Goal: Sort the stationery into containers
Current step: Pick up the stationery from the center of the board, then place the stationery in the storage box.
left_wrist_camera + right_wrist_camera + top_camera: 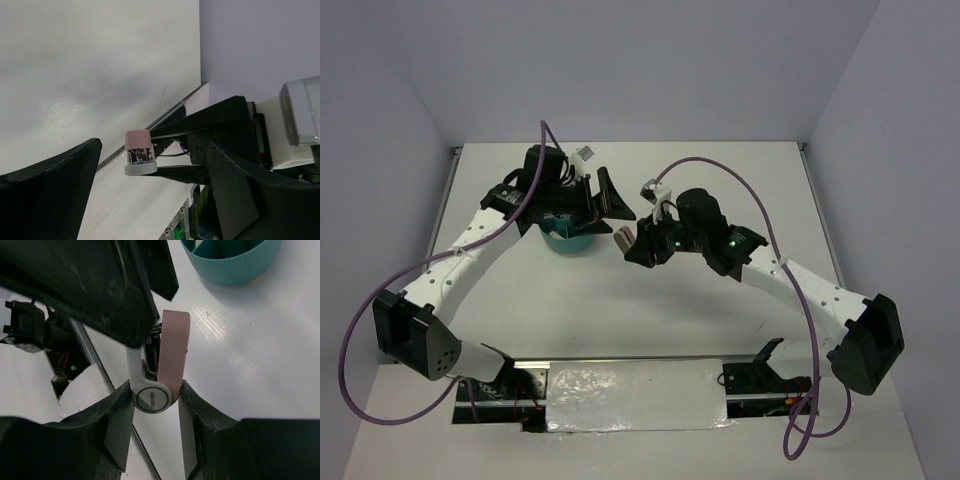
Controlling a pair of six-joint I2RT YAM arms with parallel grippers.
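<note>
Teal organizer (567, 240) on white table (720, 300), pale walls (650, 60); R jaws round pink-white item (175, 350), L jaws wide

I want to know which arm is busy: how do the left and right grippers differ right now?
The left gripper stands wide open and empty; the right gripper is shut on a pink-and-white item. The left gripper is up in the air near that item; the right gripper is apart from the teal organizer, off to one side. Both are black two-finger grippers.
</note>
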